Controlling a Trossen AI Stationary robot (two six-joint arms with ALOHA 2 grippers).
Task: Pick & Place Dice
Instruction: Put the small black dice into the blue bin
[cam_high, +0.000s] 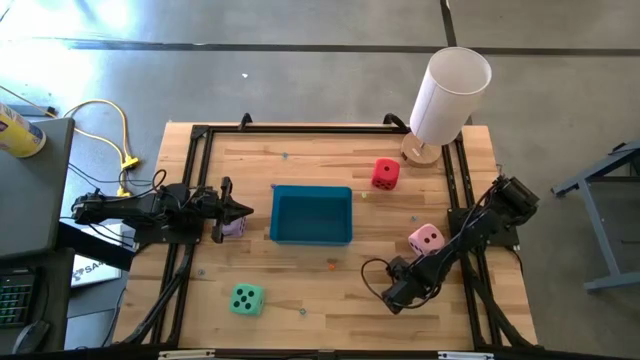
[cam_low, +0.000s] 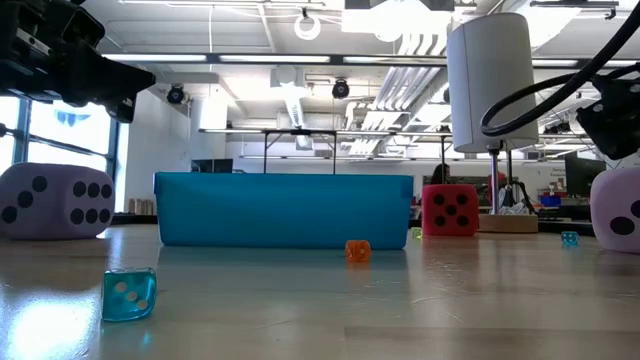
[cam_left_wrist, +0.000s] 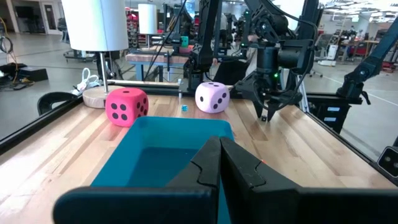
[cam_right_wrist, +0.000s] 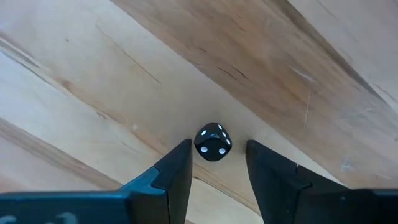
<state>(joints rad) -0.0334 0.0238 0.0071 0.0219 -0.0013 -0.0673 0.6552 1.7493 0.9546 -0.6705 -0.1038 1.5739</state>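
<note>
My right gripper (cam_right_wrist: 217, 149) points down at the wooden table near its front right, open. A tiny black die (cam_right_wrist: 212, 142) with white pips lies on the wood between its fingertips, with a narrow gap on each side. Beside that arm sits the pink die (cam_high: 426, 239). The red die (cam_high: 385, 173) rests farther back. The mint green die (cam_high: 246, 299) lies front left. The lilac die (cam_high: 233, 226) sits under my left gripper (cam_left_wrist: 221, 146), which hovers level and shut, pointing at the teal tray (cam_high: 311, 214).
A white cylinder on a wooden base (cam_high: 447, 95) stands at the far right corner. A small orange die (cam_low: 358, 250) and a clear teal die (cam_low: 129, 294) lie in front of the tray. Black frame rails (cam_high: 190, 180) run along the table's sides.
</note>
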